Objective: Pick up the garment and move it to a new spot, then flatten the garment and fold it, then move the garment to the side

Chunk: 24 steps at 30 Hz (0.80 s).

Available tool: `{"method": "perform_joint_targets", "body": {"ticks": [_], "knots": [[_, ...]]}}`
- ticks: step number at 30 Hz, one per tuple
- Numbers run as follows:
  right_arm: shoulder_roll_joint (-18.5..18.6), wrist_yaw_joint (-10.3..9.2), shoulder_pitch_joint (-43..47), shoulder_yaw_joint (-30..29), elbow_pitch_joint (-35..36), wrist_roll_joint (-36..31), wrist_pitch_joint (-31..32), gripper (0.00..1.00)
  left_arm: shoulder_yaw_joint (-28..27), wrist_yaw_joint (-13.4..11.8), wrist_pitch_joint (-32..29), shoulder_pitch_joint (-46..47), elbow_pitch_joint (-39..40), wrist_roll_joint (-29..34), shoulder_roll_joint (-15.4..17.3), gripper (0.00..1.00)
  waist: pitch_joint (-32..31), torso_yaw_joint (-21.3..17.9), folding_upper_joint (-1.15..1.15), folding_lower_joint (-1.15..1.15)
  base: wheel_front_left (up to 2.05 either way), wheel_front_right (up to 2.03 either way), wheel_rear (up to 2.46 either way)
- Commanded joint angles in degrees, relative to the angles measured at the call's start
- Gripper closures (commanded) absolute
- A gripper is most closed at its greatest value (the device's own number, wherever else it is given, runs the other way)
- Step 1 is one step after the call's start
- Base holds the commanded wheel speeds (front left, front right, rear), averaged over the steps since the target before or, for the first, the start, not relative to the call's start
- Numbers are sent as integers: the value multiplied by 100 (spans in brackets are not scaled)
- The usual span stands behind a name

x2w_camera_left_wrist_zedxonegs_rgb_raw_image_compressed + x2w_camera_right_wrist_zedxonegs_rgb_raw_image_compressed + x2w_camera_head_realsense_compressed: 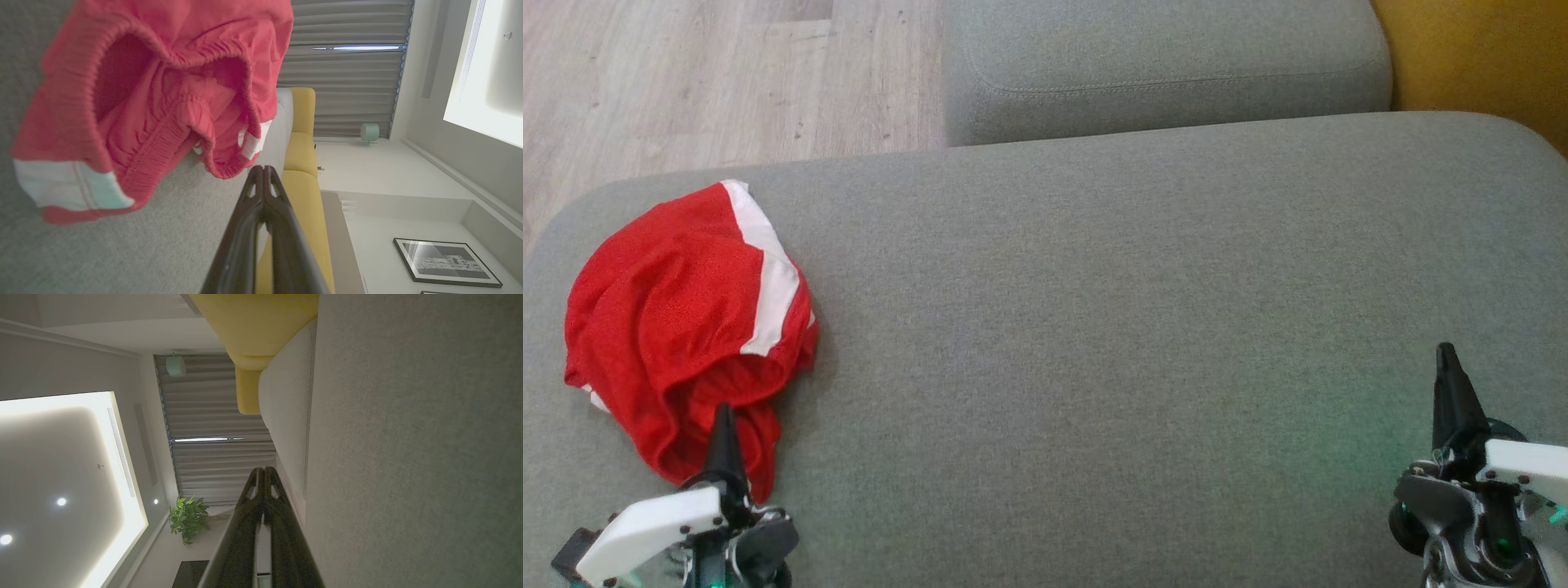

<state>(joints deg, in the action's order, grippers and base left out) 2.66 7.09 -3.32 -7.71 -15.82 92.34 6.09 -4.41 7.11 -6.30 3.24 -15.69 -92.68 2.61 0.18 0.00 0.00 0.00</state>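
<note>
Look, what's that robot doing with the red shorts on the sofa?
It looks ready to tidy them. The red shorts lie crumpled at the left end of the grey sofa seat. The robot's left gripper, fingers closed and holding nothing, points at their near edge. The right gripper, also closed, hangs far off to the right above the seat.

The head view has soft, even light, with a faint green glow on the cushion point(1339, 441). The right wrist view is dim. The garment point(143, 102) looks blurred up close.
</note>
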Motion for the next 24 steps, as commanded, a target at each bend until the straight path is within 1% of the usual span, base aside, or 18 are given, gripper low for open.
{"method": "perform_joint_targets", "body": {"ticks": [1,24], "knots": [[21,40,-286,120,179,-16,38,100,-210,37,-18,295,166,50,27,100,0,0,0,0,0,0,0],[21,40,-286,120,179,-16,38,100,-210,37,-18,295,166,50,27,100,0,0,0,0,0,0,0]]}}
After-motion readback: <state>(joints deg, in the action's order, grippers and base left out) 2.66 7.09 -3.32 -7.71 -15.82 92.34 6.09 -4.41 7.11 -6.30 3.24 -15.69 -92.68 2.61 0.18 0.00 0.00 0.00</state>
